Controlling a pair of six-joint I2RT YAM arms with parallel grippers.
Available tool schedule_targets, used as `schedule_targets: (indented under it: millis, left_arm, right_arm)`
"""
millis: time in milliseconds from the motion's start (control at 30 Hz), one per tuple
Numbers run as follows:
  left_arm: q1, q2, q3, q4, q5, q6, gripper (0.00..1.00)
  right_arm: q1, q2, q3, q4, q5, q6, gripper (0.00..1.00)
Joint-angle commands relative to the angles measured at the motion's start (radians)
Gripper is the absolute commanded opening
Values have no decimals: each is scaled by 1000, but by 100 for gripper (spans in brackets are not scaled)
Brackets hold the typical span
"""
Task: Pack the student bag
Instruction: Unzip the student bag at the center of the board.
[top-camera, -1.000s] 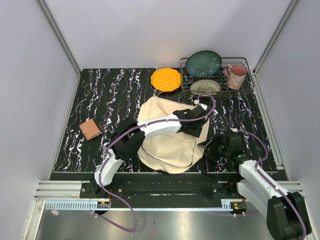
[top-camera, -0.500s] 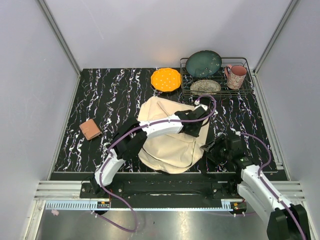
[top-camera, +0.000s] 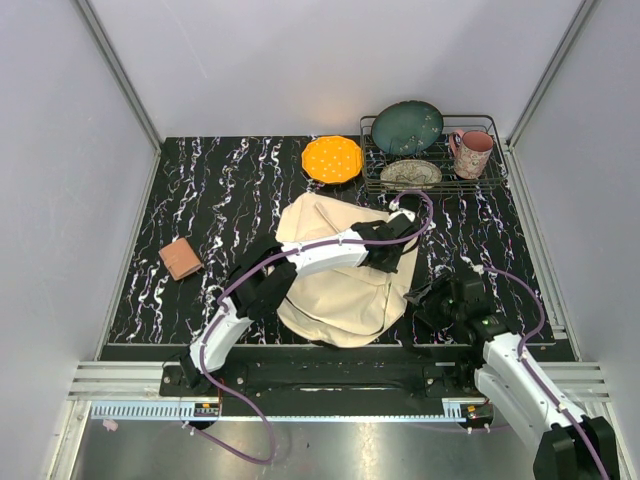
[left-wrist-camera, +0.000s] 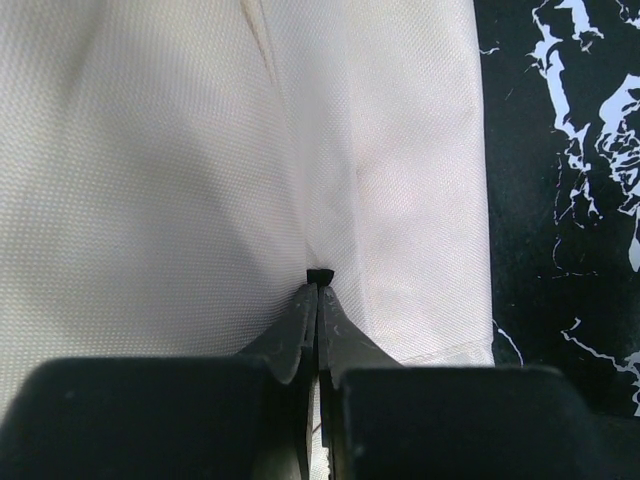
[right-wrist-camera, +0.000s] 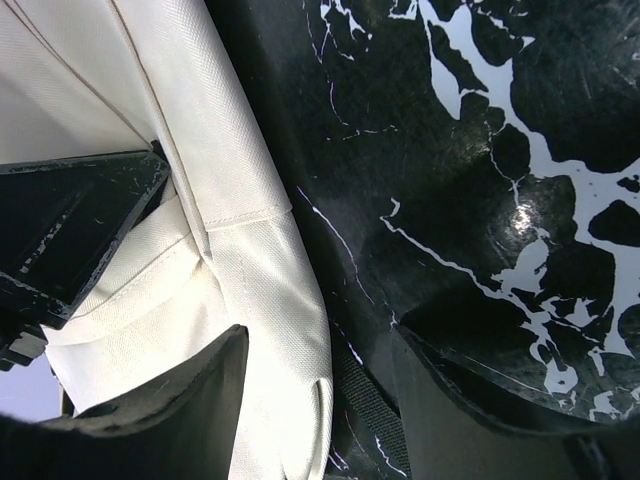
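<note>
At the bench's near middle, top view: your student bag (top-camera: 340, 290) lies flat under the left gripper (top-camera: 388, 258) | left wrist: jaws pressed together at its seam, probably to lift fabric | right wrist: right gripper (right-wrist-camera: 315, 400) spread, straddling the bag's edge.

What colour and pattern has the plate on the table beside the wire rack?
Orange with small pale dots; the plate shows best in the top external view.

Matt woven cloth student bag (left-wrist-camera: 150, 200) on glossy marbled table (right-wrist-camera: 480, 150)
</note>
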Motion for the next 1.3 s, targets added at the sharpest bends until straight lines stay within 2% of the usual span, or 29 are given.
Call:
schedule_targets:
  millis: [0, 200, 367, 800, 967, 1167, 1200, 1267]
  left_arm:
    - [15, -15, -18, -96, -81, 39, 0]
    - [15, -127, -34, -83, -104, 47, 0]
    - [15, -208, -71, -71, -130, 47, 0]
    - [15, -277, -152, -48, -150, 48, 0]
    - [16, -315, -182, -56, -190, 57, 0]
    - [16, -338, -188, -50, -190, 62, 0]
    - [16, -340, -185, -50, -184, 63, 0]
    - [16, -349, -185, -47, -187, 63, 0]
  right_arm:
    - [6, 16, 11, 29, 4, 4, 65]
    - [6, 28, 6, 58, -12, 7, 65]
    - [6, 74, -17, 164, -63, 11, 66]
    - [6, 334, 21, 388, -177, -7, 67]
    - [6, 376, 29, 425, -170, -4, 67]
    - [7, 494, 95, 401, -157, -22, 73]
    - [6, 521, 98, 408, -160, -21, 73]
    - [7, 545, 101, 443, -169, -22, 63]
